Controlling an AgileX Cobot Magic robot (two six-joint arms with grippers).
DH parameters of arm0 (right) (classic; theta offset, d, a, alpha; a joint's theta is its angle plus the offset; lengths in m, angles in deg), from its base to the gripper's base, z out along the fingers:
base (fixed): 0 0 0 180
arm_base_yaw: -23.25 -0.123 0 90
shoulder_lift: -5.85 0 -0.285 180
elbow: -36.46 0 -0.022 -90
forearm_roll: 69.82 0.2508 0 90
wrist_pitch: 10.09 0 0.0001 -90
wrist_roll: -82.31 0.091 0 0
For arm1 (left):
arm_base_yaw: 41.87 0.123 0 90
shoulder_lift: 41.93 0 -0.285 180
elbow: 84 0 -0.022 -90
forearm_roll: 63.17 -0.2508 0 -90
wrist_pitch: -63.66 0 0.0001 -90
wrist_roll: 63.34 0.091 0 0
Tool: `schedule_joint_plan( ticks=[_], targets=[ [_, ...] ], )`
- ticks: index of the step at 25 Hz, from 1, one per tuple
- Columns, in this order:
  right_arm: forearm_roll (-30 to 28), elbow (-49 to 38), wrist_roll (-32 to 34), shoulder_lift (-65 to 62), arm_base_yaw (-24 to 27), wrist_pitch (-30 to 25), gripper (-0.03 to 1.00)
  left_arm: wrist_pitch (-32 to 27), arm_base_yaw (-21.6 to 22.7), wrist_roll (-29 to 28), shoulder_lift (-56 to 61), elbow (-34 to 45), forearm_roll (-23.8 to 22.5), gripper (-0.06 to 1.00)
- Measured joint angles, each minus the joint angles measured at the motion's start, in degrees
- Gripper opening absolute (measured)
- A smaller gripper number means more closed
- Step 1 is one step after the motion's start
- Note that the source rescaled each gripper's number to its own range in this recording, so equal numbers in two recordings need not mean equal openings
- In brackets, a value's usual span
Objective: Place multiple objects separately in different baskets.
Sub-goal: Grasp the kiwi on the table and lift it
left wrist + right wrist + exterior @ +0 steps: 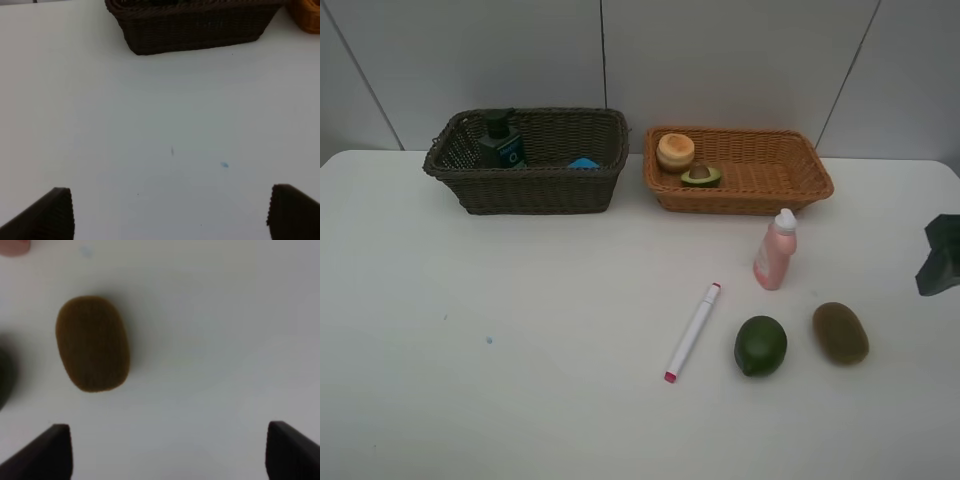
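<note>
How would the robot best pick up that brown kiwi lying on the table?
Probably from straight above, fingers closing across the narrow middle of the kiwi. It is an oval lying flat on the table, apart from the lime, so both long sides are free.

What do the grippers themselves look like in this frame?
Both the left gripper and right gripper have black, wedge-shaped fingers with ribbed inner edges. No cables or markings show. From above, only a dark blocky part of the right arm shows.
</note>
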Motion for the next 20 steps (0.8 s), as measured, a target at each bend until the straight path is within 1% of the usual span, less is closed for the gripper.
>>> schedule_joint_plan(
  ticks=[4, 6, 8, 10, 14, 20],
  targets=[
    [0.18, 0.58, -0.39, 9.14, -3.05, 2.4, 0.96, 0.05, 0.0, 0.0, 0.0, 0.0, 0.0, 0.91],
    [0.7, 0.58, -0.69, 12.52, -3.91, 4.56, 0.96, 0.05, 0.0, 0.0, 0.0, 0.0, 0.0, 0.91],
    [1.56, 0.58, -1.87, 15.25, -4.22, 6.67, 0.96, 0.05, 0.0, 0.0, 0.0, 0.0, 0.0, 0.91],
    [4.32, 0.58, -4.06, 17.53, -4.41, 8.69, 0.96, 0.05, 0.0, 0.0, 0.0, 0.0, 0.0, 0.91],
    [8.33, 0.58, -7.49, 20.2, -4.41, 10.88, 0.96, 0.05, 0.0, 0.0, 0.0, 0.0, 0.0, 0.91],
    [9.22, 0.58, -10.31, 22.34, -4.46, 14.21, 0.96, 0.05, 0.0, 0.0, 0.0, 0.0, 0.0, 0.91]
  ],
)
